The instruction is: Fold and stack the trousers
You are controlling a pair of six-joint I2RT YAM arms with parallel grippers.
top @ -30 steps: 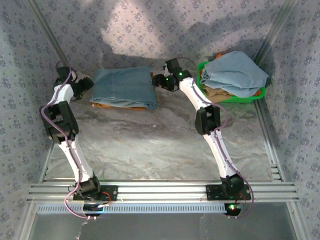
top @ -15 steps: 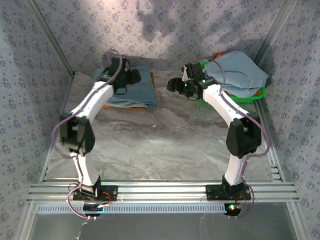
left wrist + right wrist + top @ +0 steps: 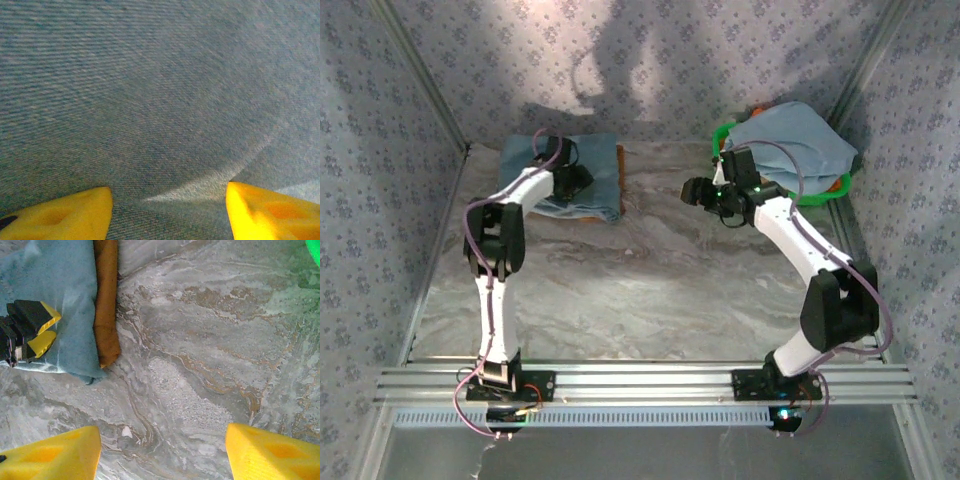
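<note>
Blue denim is filling the view from my left wrist: the trousers (image 3: pixel 150 100) are lying folded at the far left of the marbled surface (image 3: pixel 650 270), stacked on an orange-brown folded garment (image 3: pixel 106 305) whose edge is peeking out along their right side. My left fingers (image 3: pixel 167 210) are pointing down at the top of the trousers (image 3: pixel 598 165), with the two yellow tips standing apart and the weave very close beneath them. A pale crease is running across the cloth between the tips, but nothing is being pinched between them. From my right wrist, the left fingers (image 3: pixel 46 329) are showing against the blue fabric (image 3: pixel 65 290).

My right fingers (image 3: pixel 692 190) are hovering above bare surface (image 3: pixel 210 340) near the middle of the far side, well apart from the trousers. Those right fingers (image 3: pixel 162 450) are spread wide and carrying nothing.

At the far right, a green basket (image 3: pixel 722 135) is holding a paler grey-blue garment (image 3: pixel 790 140), heaped above its rim.
</note>
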